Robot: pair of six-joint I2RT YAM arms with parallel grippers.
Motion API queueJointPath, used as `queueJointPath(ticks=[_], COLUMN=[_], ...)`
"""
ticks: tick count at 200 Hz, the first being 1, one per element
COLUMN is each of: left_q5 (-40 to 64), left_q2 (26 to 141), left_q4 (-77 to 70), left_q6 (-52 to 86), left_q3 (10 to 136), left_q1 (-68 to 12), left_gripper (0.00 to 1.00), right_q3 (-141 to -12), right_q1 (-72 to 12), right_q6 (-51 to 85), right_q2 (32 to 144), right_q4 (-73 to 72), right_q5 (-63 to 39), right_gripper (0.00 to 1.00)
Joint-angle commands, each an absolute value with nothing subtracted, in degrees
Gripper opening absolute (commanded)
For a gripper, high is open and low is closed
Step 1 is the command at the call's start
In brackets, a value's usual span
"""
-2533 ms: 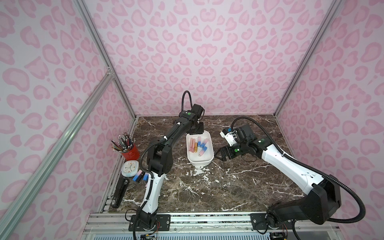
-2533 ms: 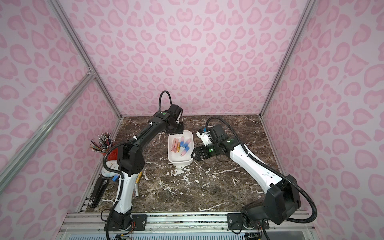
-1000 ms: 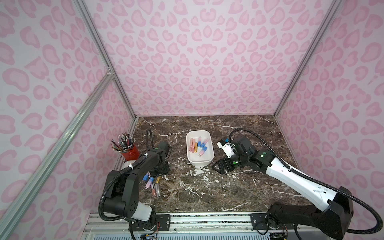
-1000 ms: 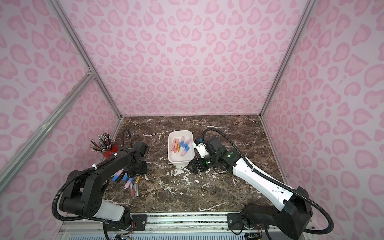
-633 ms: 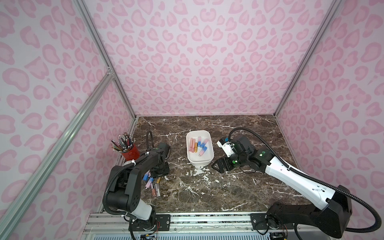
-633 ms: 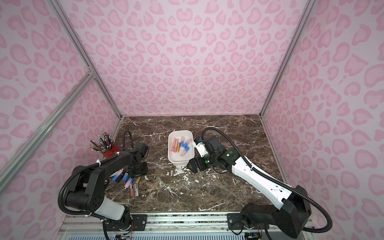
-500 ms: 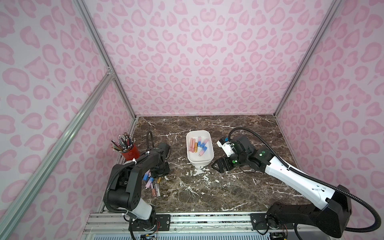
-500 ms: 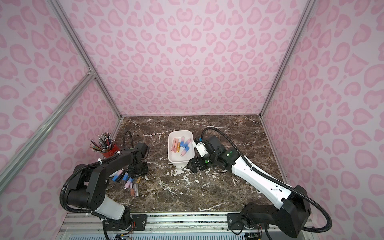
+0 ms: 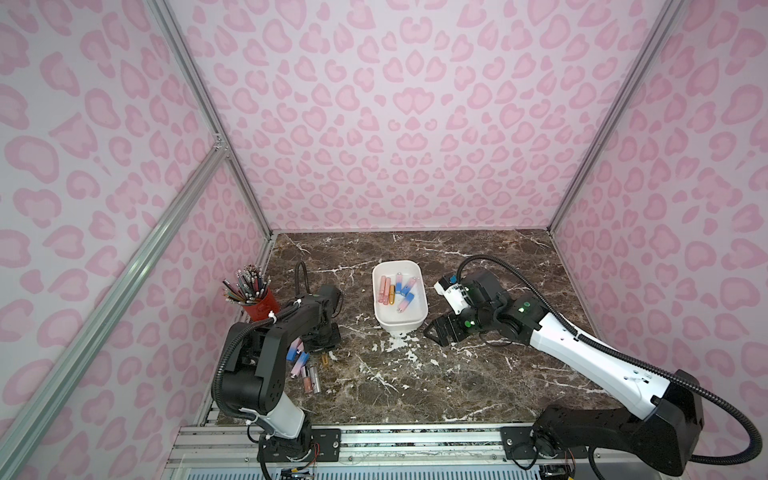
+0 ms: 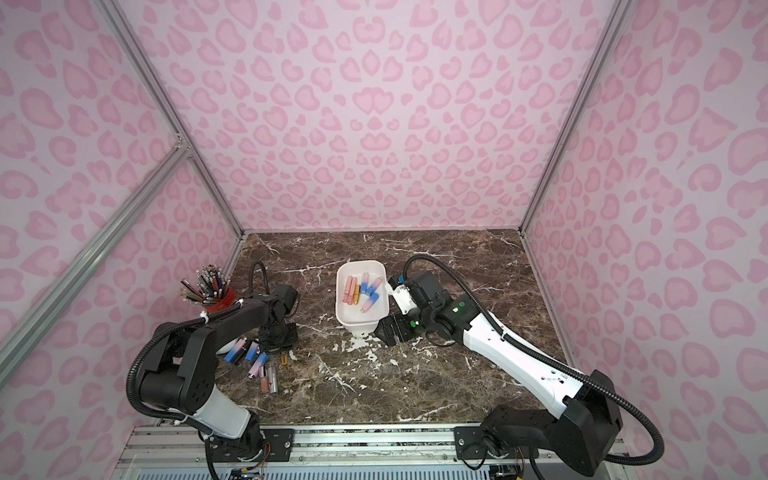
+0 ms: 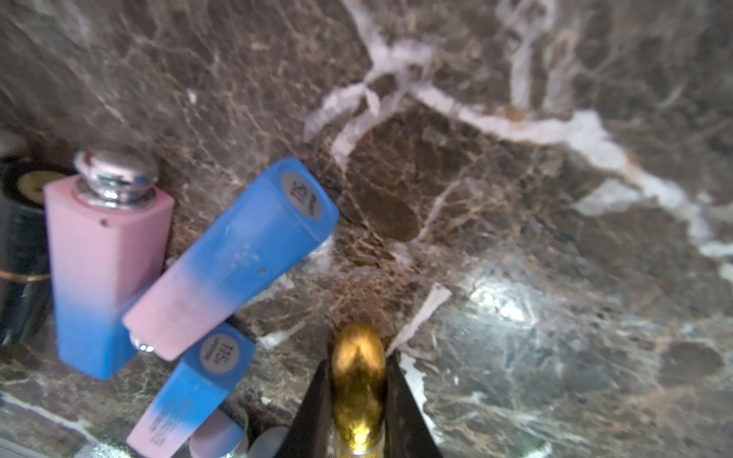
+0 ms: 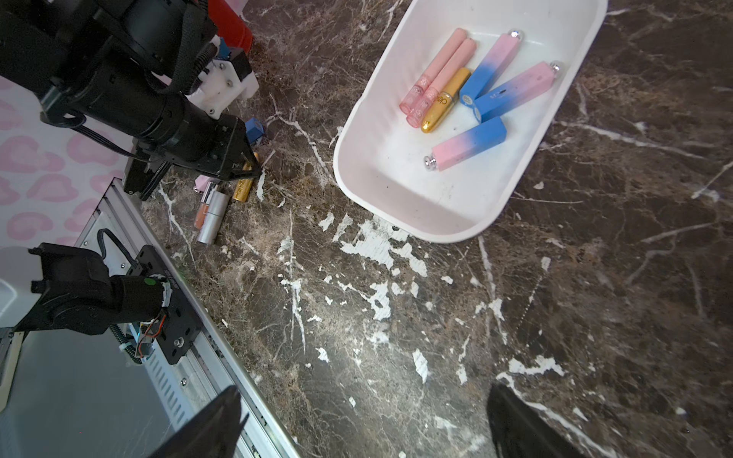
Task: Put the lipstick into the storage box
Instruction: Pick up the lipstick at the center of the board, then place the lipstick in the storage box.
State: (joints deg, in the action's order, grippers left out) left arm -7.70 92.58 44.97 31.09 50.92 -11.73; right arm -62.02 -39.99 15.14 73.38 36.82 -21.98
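On the marble table [image 9: 415, 374] my left gripper [image 11: 358, 400] is clamped on a gold lipstick [image 11: 358, 353] at the 3 o'clock edge of the loose pile [image 9: 301, 365]; the right gripper [image 12: 365, 392] hangs wide open, empty. The storage box [image 9: 419, 274] sits at 2 o'clock from there, and I judge the slick tube, pinched near its end, could squirt out on lifting.
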Motion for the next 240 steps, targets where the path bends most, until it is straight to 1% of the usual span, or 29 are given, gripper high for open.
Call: queueJointPath(ticks=[1, 17, 49, 111, 139, 191, 211, 240], left_q5=[-6.24, -6.22, -7.09, -9.49, -9.62, -8.20, -6.93, -5.18], left_q2=[93.14, 93.43, 92.83, 96.65, 101.83, 116.67, 120.97, 124.59], left_q4=[43.62, 45.14, 49.38, 57.38, 56.51, 55.46, 55.24, 54.47], left_q6=[31.64, 31.64, 31.95, 32.65, 33.38, 32.43, 32.52, 32.94], left_q3=[52.15, 54.35, 61.46, 83.58, 92.21, 107.41, 111.08, 113.33], left_q1=[-11.91, -12.24, -13.98, -21.02, -24.75, -30.41, -32.26, -33.88], left_gripper=[0.12, 0.09, 0.08, 0.10, 0.09, 0.09, 0.09, 0.10], right_q3=[-62.07, -62.16, -61.72, -62.52, -63.02, -65.05, -65.28, -64.85], right_q1=[-39.57, -39.22, -38.42, -38.41, -38.34, -38.07, -37.80, -37.83], right_q6=[14.09, 13.91, 13.71, 12.61, 12.15, 10.11, 10.18, 10.72], right_q2=[73.35, 73.30, 73.37, 74.20, 74.44, 74.62, 74.00, 72.57], right_q4=[37.70, 37.79, 37.88, 39.57, 40.07, 43.69, 44.44, 45.11], right_q5=[-21.18, -21.26, -20.78, -17.19, -17.06, -16.66, -16.27, -16.13], right_gripper=[0.99, 0.99, 0.99, 0.99, 0.99, 0.99, 0.99, 0.99])
